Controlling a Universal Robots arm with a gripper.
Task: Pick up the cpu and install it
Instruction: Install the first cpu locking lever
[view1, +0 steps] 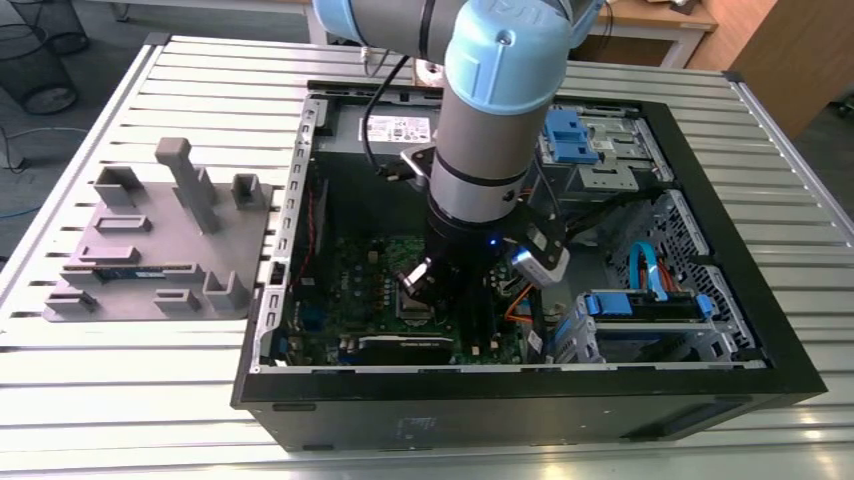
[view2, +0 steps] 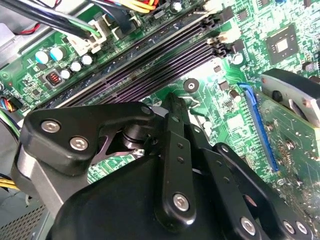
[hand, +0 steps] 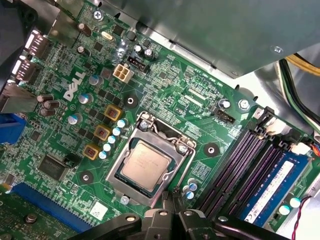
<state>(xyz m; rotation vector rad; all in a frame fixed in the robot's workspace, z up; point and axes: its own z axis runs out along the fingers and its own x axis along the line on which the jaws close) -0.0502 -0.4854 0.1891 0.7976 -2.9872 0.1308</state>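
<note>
The fingers (hand: 172, 200) appear drawn together, tips touching with nothing between them, poised just above the motherboard (hand: 165, 75) at the edge of the metal socket frame (hand: 150, 165); in the second wrist view the same fingers (view2: 172, 107) read as one dark blade with no gap, pointing down at the board beside the empty dark memory slots (view2: 150, 65). The cpu (hand: 145, 164) is not in their grasp: in the first wrist view it lies flat inside the socket frame, its silver top facing up, the frame's rim around all four sides. Just beside the socket stand a row of small blue-topped capacitors (hand: 112, 135) and, on the far side from them, the memory slots with one blue memory stick (hand: 272, 187) seated in the outermost. In the exterior view the gripper (view1: 424, 275) is lowered into an open computer case (view1: 534, 385) lying on its side, over the green board, with the grey and pale-blue arm (view1: 497, 110) rising straight above it. The case rests on a ribbed metal tabletop (view1: 160, 390), and on the exterior view's left, apart from the case, sits a grey fixture tray (view1: 147, 250) with upright blocks.
</note>
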